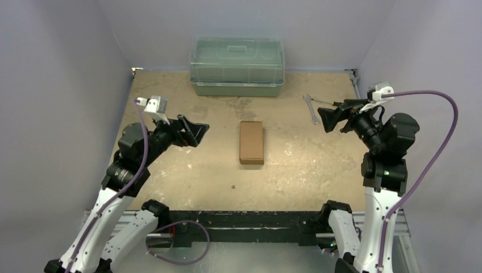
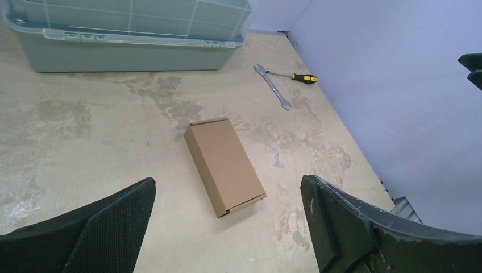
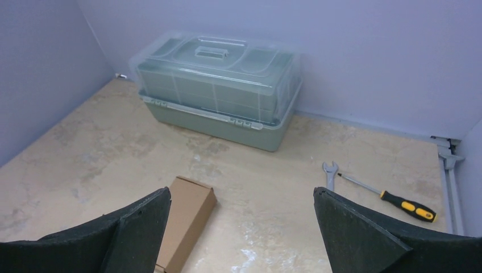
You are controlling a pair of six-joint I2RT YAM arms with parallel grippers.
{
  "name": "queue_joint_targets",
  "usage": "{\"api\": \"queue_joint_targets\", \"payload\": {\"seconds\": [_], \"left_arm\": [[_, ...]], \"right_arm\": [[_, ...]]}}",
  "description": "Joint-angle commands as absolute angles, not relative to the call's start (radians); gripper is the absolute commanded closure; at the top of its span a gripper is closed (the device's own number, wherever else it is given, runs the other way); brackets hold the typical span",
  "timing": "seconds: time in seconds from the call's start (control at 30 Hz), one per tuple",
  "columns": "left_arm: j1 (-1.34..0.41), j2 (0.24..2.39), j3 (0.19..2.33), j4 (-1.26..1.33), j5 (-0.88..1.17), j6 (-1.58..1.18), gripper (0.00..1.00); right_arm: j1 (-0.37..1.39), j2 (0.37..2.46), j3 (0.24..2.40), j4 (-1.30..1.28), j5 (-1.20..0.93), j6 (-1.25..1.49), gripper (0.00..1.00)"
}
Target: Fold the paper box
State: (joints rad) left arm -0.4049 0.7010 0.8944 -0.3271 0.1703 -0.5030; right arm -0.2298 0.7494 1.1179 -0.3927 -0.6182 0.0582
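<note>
Jaws on both arms gape wide, empty — paper box point(image 1: 252, 143) lies between them, long axis near-to-far, left arm point(image 1: 139, 149) slightly nearer.

Top view: my right gripper point(image 1: 325, 120) hides the handle of the screwdriver point(image 1: 321, 102). A dark speck point(image 1: 233, 186) on the table point(image 1: 295, 165) is too small to identify.

Right wrist view: my finger point(image 3: 122, 236) covers the near end of the box point(image 3: 190, 210).

Left wrist view: the top and left edges cut the bin point(image 2: 131, 54). The right edge leaves only a sliver of my right gripper. The bin's contents are blurred.
</note>
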Motion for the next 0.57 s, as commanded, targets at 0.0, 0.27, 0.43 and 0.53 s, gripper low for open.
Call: {"api": "queue_joint_targets", "payload": {"seconds": [0.0,0.27,0.43,0.53], "left_arm": [[-0.400,0.621,0.935,-0.421,0.101,-0.511,0.01],[-0.399,0.569,0.948,-0.479,0.076,-0.507,0.01],[-0.400,0.545,0.942,-0.464,0.055,-0.510,0.01],[-0.400,0.553,0.927,-0.434,0.077,-0.522,0.01]], "right_arm": [[-0.233,0.709,1.165,-0.464,-0.568,0.160,0.01],[-0.233,0.652,1.137,-0.464,-0.590,0.182,0.01],[-0.234,0.651,1.140,-0.475,-0.604,0.151,0.01],[-0.234,0.637,1.111,-0.455,-0.605,0.108,0.01]]}}
